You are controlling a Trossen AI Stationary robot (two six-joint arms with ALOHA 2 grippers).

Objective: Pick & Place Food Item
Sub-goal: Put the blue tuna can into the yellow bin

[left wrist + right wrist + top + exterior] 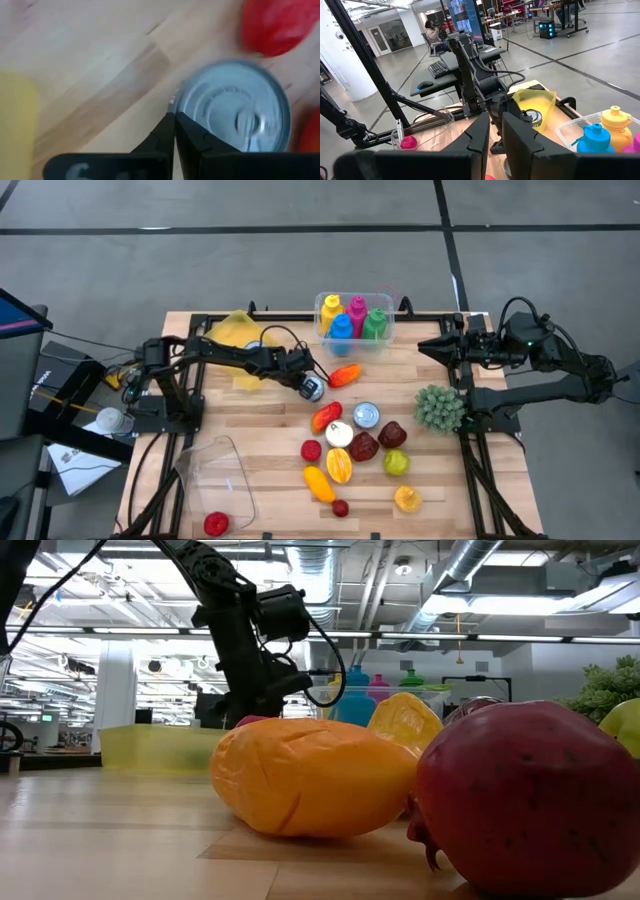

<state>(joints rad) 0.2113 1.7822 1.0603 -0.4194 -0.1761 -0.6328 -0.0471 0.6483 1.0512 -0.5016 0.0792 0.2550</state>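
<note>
High view: L gripper (312,387) was out over mid-table, jaws closed on nothing, no item between them. Orange-red pepper (345,374) lay just beside the jaws, toward the R arm; silver can (366,416) sat a bit further off on that side, near the table's middle, among the fruit pile w/ a dark pomegranate (363,446) and an orange fruit (339,465). Clear bin of coloured bottles (354,318) was beyond the jaws at the back edge; yellow bin (238,335) behind the L arm. R gripper (428,347) waited at the back-right edge, well apart from the food, fingers nearly together, holding nothing. Low view: L arm hung above the tabletop in the background, tips hidden behind a big orange fruit (310,778); a pomegranate (530,795) filled the foreground. L wrist view: L fingers (187,140) were pressed together, tips meeting; can lid (235,112) lay right past the tips, touching or not—can't tell; a red item (275,22) beyond it. R wrist view: R fingers (517,135) stood close w/ a thin gap, empty; the L arm and yellow bin (535,107) were far ahead.
</note>
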